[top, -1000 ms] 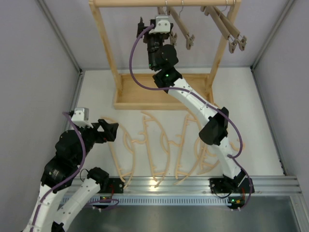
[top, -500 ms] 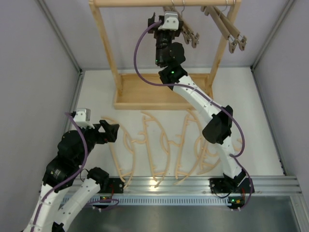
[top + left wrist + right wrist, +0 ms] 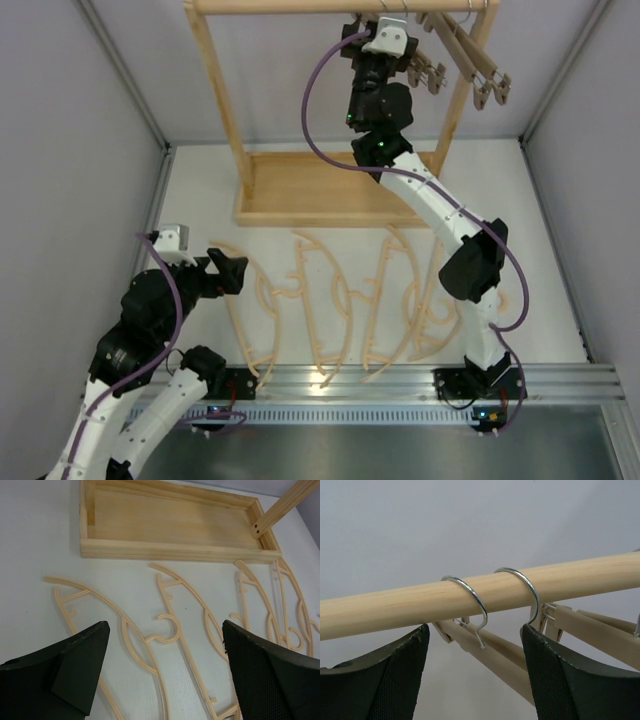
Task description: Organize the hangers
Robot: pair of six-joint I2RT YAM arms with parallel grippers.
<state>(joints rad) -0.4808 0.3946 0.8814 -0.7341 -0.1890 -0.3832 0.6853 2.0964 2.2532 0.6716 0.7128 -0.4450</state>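
Observation:
Several pale curved hangers (image 3: 320, 310) lie flat side by side on the white table; they also show in the left wrist view (image 3: 100, 600). Brown-grey clamp bars (image 3: 475, 60) hang at the right end of the rack's rail (image 3: 280, 6). My right gripper (image 3: 385, 40) is up at the rail, open, next to two more clamp bars (image 3: 428, 75). In the right wrist view the right gripper (image 3: 475, 645) stands under the rail (image 3: 395, 605), with one metal hook (image 3: 472, 595) between its fingers and a second hook (image 3: 527, 587) at the right finger. My left gripper (image 3: 225, 272) hovers open and empty over the leftmost hangers (image 3: 164, 630).
The pale wooden rack has a tray base (image 3: 300, 212) at the back of the table, also seen in the left wrist view (image 3: 175, 550), and two uprights (image 3: 220, 90). Grey walls close in left, right and behind. A metal rail (image 3: 400, 375) runs along the near edge.
My right gripper has moved right along the rail, and the two clamp bars next to it have slid right toward the other pair. The left arm has barely moved.

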